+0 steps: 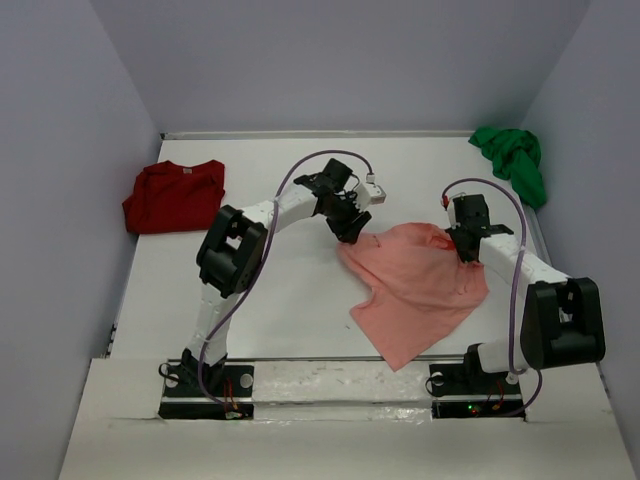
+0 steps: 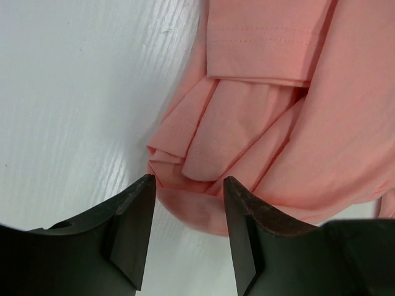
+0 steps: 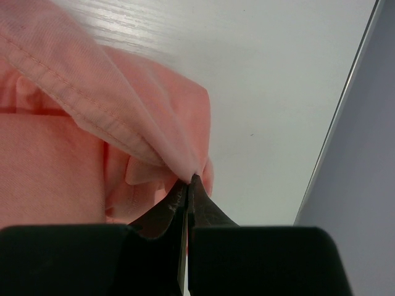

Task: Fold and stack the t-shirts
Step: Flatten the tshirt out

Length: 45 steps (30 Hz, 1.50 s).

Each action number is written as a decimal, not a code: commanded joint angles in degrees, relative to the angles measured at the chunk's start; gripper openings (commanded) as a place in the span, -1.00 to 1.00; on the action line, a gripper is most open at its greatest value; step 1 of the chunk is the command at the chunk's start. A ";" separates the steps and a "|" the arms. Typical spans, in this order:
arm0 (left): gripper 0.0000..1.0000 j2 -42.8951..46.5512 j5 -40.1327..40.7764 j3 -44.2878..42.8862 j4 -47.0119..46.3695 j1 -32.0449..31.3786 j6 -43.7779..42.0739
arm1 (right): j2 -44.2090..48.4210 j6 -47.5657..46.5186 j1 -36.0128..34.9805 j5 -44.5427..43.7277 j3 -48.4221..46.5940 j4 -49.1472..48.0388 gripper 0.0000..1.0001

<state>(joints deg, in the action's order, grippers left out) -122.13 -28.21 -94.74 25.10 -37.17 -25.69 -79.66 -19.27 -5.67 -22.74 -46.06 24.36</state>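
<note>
**Top external view.** The salmon-pink t-shirt lies rumpled on the white counter, right of centre and between the two arms. The left fingers stand at its far left corner. The right fingers stand at its far right edge. The dark red t-shirt lies flat near the far left corner of the counter, close beside the left arm's elbow. The bright green t-shirt sits bunched in the far right corner against the wall.

**Left wrist view.** The left fingers are spread apart and grasp nothing. A bunched, pleated edge of the salmon-pink t-shirt lies just beyond their tips, partly in the gap between them. Bare counter fills the left side.

**Right wrist view.** The right fingers are clenched on a thin fold of the salmon-pink t-shirt, beside a stitched hem. The cloth rises from the pinched tips toward the upper left. The counter runs to the grey wall at right.
</note>
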 commanded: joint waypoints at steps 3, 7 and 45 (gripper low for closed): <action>0.16 -1.18 -1.85 -4.40 1.26 -1.24 0.12 | -0.58 0.72 0.05 0.68 -0.17 -1.95 -1.00; 0.14 -2.41 -1.41 -4.67 1.97 -2.12 -0.67 | -0.67 0.72 0.05 0.86 -0.08 -1.86 -1.00; -1.00 30.00 18.54 4.82 -2.07 6.05 -2.25 | 4.60 2.04 0.05 9.82 -2.10 1.04 -1.00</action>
<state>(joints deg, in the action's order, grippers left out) -103.74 -12.86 -90.52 25.93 -31.75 -27.42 -78.30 -18.35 -5.67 -16.01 -46.09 25.26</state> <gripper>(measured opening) 0.033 0.012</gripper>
